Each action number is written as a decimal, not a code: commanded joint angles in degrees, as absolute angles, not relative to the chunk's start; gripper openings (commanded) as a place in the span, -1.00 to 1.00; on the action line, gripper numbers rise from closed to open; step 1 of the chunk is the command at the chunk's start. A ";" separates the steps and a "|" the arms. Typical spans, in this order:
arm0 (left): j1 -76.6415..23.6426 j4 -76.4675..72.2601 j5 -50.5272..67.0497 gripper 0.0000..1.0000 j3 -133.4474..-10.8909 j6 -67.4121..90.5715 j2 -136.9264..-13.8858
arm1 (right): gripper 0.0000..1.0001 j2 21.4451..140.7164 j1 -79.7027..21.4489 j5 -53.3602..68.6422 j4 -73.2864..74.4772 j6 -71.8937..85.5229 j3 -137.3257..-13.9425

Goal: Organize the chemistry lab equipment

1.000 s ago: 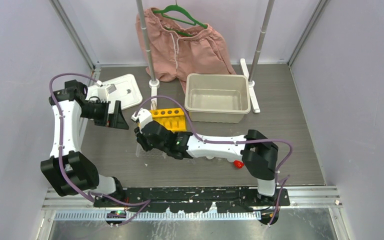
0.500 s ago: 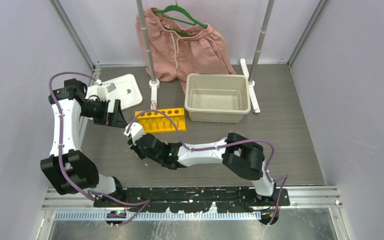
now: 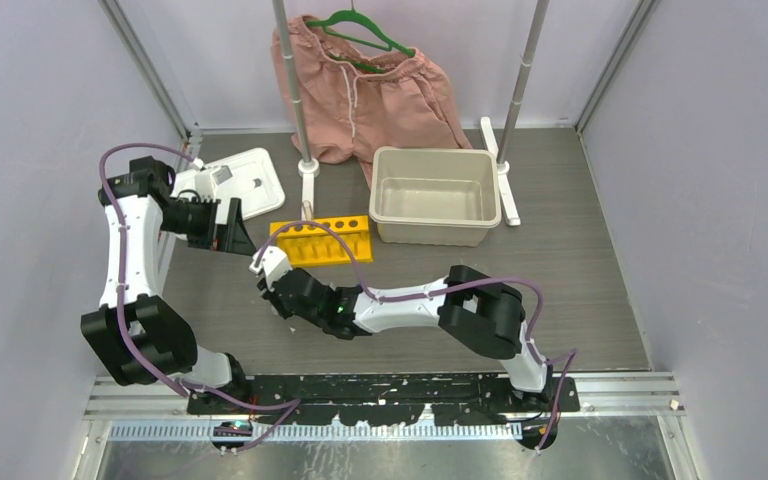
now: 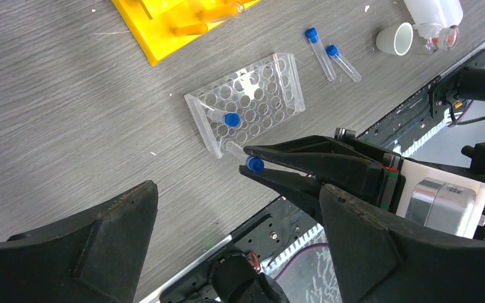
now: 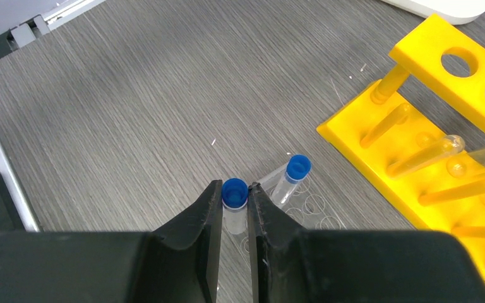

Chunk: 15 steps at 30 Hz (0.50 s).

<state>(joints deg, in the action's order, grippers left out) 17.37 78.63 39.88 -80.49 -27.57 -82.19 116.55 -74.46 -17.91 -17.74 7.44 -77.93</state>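
My right gripper (image 5: 234, 192) is shut on a small clear blue-capped tube (image 5: 234, 203), holding it upright over the corner of the clear plastic grid rack (image 5: 321, 206). A second tube (image 5: 293, 172) leans in that rack. The left wrist view shows the same grid rack (image 4: 259, 95), the held tube (image 4: 252, 165), two loose tubes (image 4: 320, 45) lying beyond it, a small white dish (image 4: 396, 39) and the white squeeze bottle (image 4: 432, 9). The yellow tube rack (image 3: 325, 243) lies behind. My left gripper (image 3: 235, 235) hangs open, high to the left, holding nothing.
A beige bin (image 3: 435, 195) stands at the back right beside the yellow rack. A white lid (image 3: 245, 180) lies at the back left. Pink shorts (image 3: 360, 90) hang from a stand whose poles (image 3: 295, 100) rise from the table.
The right arm has moved mostly downward with the tube, then nearly stopped. The left arm has stayed put.
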 commanded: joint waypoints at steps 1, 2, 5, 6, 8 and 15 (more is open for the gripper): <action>17.81 77.87 40.94 0.99 -82.84 -28.35 -81.84 | -0.99 116.29 -74.43 -18.40 -21.10 7.85 -77.69; 17.83 77.87 40.90 0.99 -82.82 -28.31 -81.83 | -0.99 116.28 -74.42 -18.41 -20.97 7.88 -77.67; 17.79 77.88 40.83 0.99 -82.84 -28.30 -81.76 | -0.99 116.19 -74.38 -18.17 -21.06 7.95 -77.20; 17.84 77.87 40.80 0.99 -82.90 -28.30 -81.68 | -0.99 116.24 -74.43 -18.07 -21.15 7.99 -77.01; 17.76 77.87 40.70 0.99 -82.89 -28.38 -81.56 | -0.99 116.28 -74.41 -17.81 -21.33 7.82 -76.54; 18.05 77.96 40.11 0.99 -83.18 -28.97 -81.12 | -0.99 115.38 -74.43 -16.69 -24.93 6.71 -72.47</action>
